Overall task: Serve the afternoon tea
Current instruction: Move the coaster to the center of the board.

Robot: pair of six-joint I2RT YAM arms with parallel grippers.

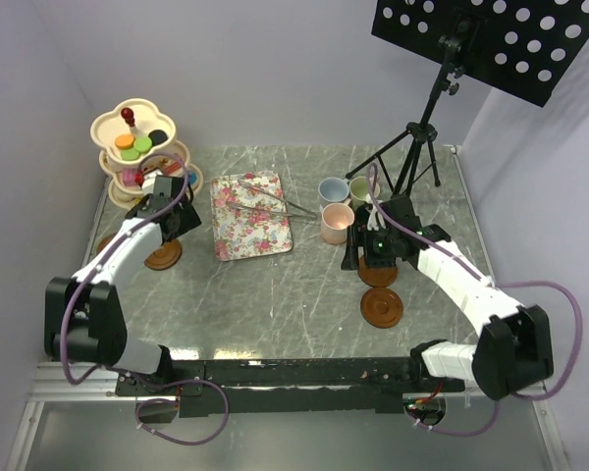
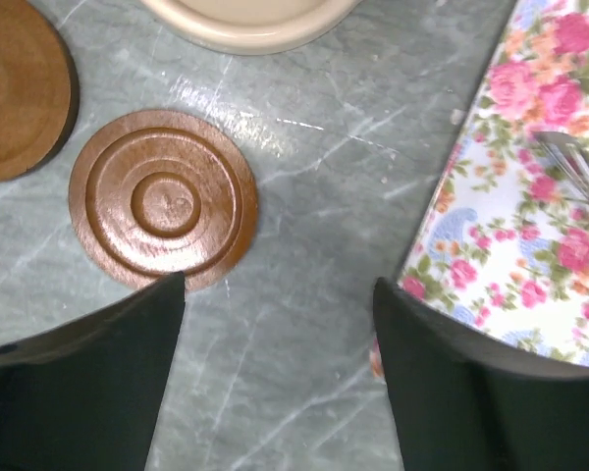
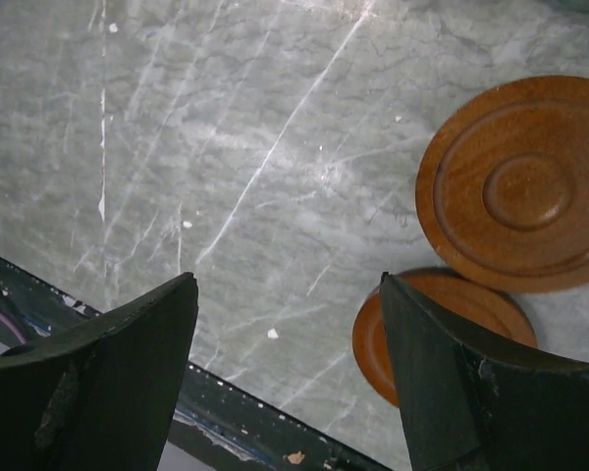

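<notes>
The cream three-tier stand (image 1: 137, 147) with several toy cakes stands at the back left. Its base shows in the left wrist view (image 2: 245, 20). The light blue mug (image 1: 333, 190), light green mug (image 1: 361, 188) and pink mug (image 1: 338, 223) stand together at back centre-right. I cannot make out the dark green mug. My left gripper (image 1: 177, 218) (image 2: 280, 294) is open and empty above bare table, beside a brown saucer (image 2: 163, 201) (image 1: 163, 255). My right gripper (image 1: 368, 250) (image 3: 290, 289) is open and empty, next to two overlapping saucers (image 3: 515, 186) (image 3: 373, 343).
The floral tray (image 1: 250, 216) (image 2: 530, 196) holds metal tongs (image 1: 270, 199) (image 2: 574, 162), just right of my left gripper. Another saucer (image 2: 20, 88) lies at far left. A black tripod (image 1: 412, 147) stands at back right. The table's near edge (image 3: 226, 412) lies below my right gripper.
</notes>
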